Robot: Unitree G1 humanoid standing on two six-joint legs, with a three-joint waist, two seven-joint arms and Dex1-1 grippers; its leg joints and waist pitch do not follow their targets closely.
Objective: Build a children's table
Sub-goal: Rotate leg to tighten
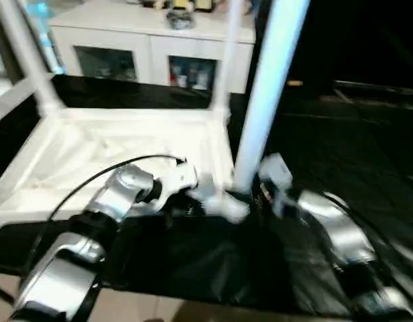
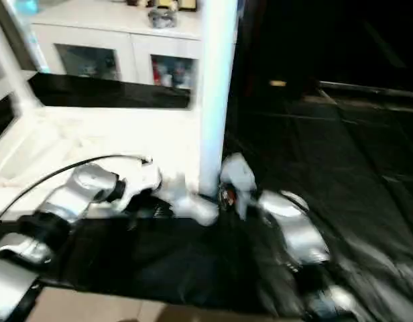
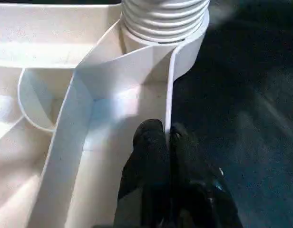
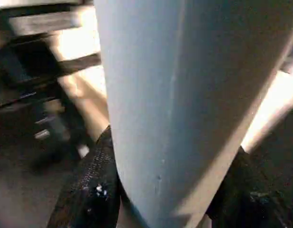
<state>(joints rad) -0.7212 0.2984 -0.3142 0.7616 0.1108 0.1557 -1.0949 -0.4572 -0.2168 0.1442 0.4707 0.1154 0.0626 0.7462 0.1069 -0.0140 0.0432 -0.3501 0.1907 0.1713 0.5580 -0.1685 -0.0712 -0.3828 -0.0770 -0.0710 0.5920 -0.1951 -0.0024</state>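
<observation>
The white tabletop [image 1: 92,151] lies upside down on a black surface, ribbed underside up. Two white legs stand in its far corners, one on the left [image 1: 25,57] and one on the right [image 1: 223,64]. A third leg [image 1: 268,87] stands upright in the near right corner socket [image 3: 161,28], its ribbed base seated there. My right gripper [image 4: 170,190] is shut on this leg low down, a finger [image 4: 89,190] on each side. My left gripper [image 3: 166,135] is shut on the tabletop's thin side rim [image 3: 169,90], just beside that socket.
A white glass-door cabinet [image 1: 153,47] stands behind the tabletop. Black sheeting [image 1: 340,134] covers the surface to the right and front. A black cable [image 1: 92,178] arcs over my left forearm. A pale floor strip [image 1: 146,308] shows at the near edge.
</observation>
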